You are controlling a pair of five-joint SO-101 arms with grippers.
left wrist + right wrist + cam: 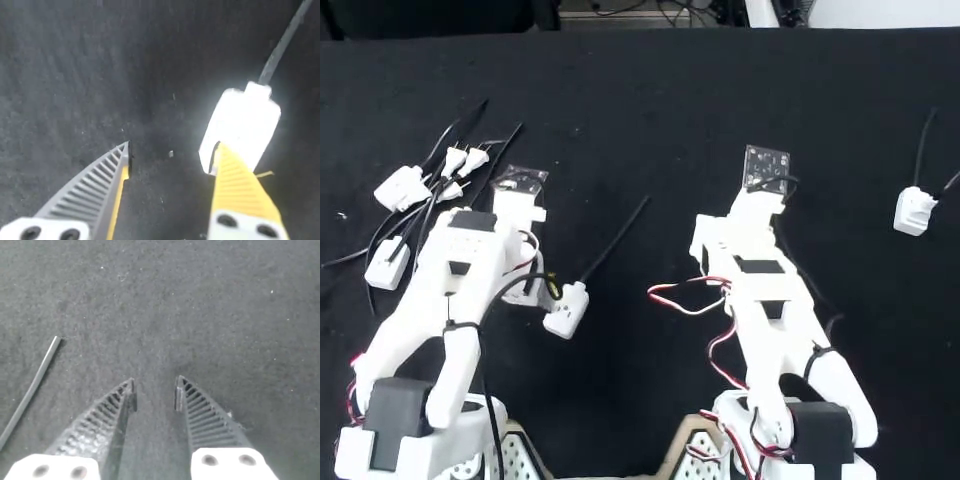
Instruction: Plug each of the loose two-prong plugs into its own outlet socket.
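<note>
A white corded block (240, 122) lies on the black table cloth, and no prongs show on it. My left gripper (170, 150) is open just above the cloth. Its yellow finger (235, 185) touches the block's near end, while the grey finger (100, 185) stands apart over bare cloth. From above, this block (567, 308) lies beside the left gripper (546, 290), its cable running up and right. Several loose two-prong plugs (460, 160) and white outlet blocks (400, 188) lie tangled at the far left. My right gripper (155, 385) is open over bare cloth.
Another white outlet block (915, 210) with a black cable sits at the far right. A black cable end (30, 390) lies near the right gripper. The table's back edge (640, 28) runs along the top. Red and white arm wires (685, 295) hang between the arms.
</note>
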